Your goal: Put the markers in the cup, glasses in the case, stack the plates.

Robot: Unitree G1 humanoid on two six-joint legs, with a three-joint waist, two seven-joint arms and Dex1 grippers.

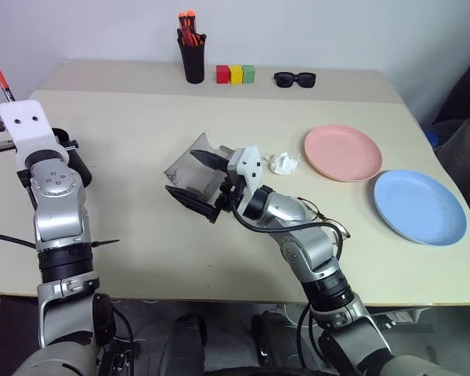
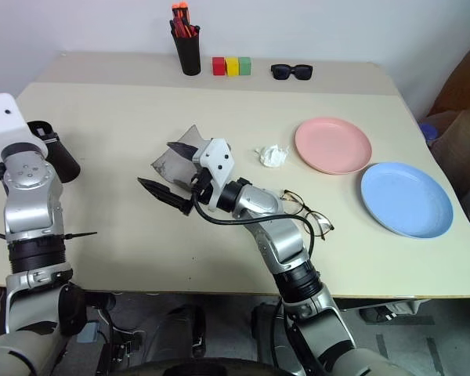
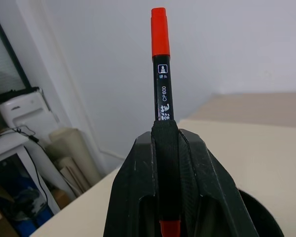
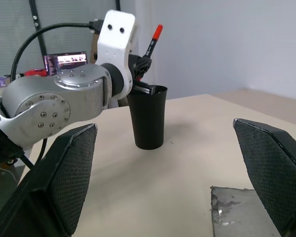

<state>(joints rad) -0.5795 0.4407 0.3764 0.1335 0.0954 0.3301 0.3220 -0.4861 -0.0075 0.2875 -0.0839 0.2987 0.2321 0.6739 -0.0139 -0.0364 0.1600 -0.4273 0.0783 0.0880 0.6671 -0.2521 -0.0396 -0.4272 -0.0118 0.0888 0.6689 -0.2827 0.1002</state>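
Note:
My left gripper (image 4: pixel 141 65) is shut on a marker (image 3: pixel 160 74) with a black barrel and a red cap. It holds the marker upright just above the rim of the black cup (image 4: pixel 149 118) at the table's left edge. My right gripper (image 1: pixel 197 180) stands open at mid-table, its fingers well above the open grey case (image 2: pixel 175 162), holding nothing. The wire-framed glasses (image 2: pixel 309 213) lie on the table beside my right forearm. To the right lie the pink plate (image 1: pixel 343 153) and the light blue plate (image 1: pixel 419 206), side by side and unstacked.
A crumpled white paper (image 1: pixel 283 162) lies between the case and the pink plate. At the back stand a black pen holder (image 1: pixel 193 61) with orange-red pens, three coloured blocks (image 1: pixel 235 74) and black sunglasses (image 1: pixel 294 78). The cup sits near the table's left edge.

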